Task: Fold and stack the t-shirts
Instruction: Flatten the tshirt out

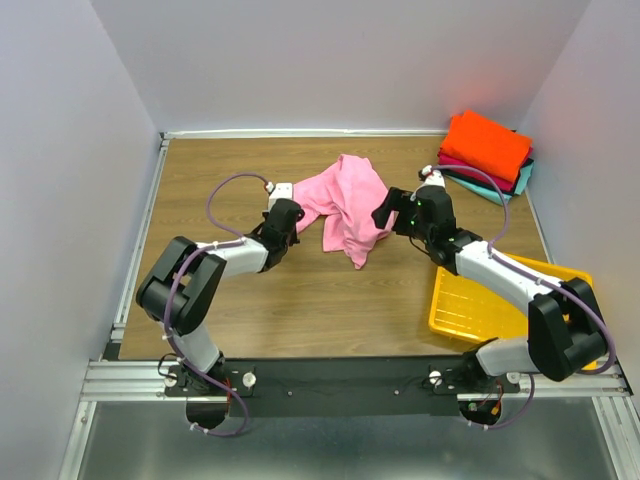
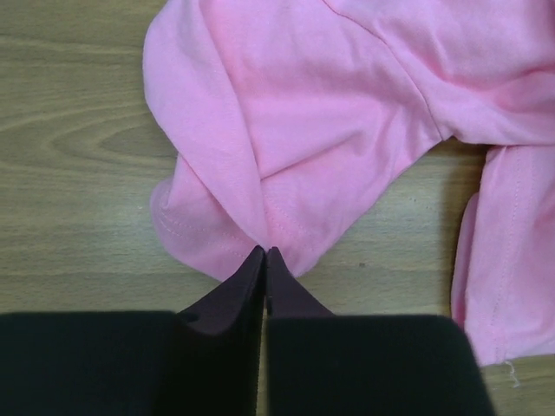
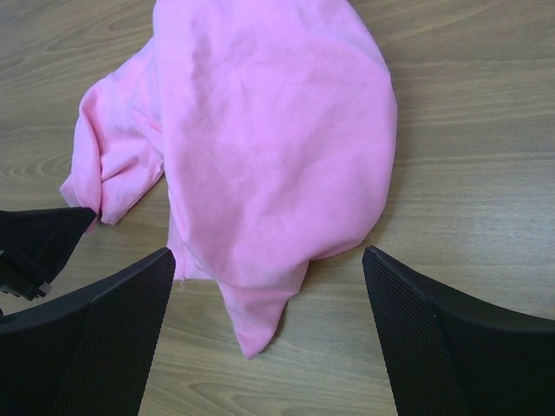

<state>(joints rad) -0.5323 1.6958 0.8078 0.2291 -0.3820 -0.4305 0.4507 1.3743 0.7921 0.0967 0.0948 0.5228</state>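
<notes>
A wooden table (image 1: 300,300) holds a crumpled pink t-shirt (image 1: 345,205) at its middle, awaiting folding. Folded shirts (image 1: 487,148) sit stacked far right. The left gripper (image 2: 264,253) is closed, pinching the pink hem, apparently to spread it. The right gripper (image 3: 267,254) hovers wide open above, likely to grab.

The crumpled cloth t-shirt (image 1: 345,205) is plain light pink. At the far right, a bright orange folded cloth t-shirt (image 1: 487,145) tops a crimson one (image 1: 452,162) and a teal one (image 1: 520,182). The rectangular plastic tray (image 1: 470,305) is yellow, and the wooden tabletop (image 1: 300,300) is brown with a streaked grain.
</notes>
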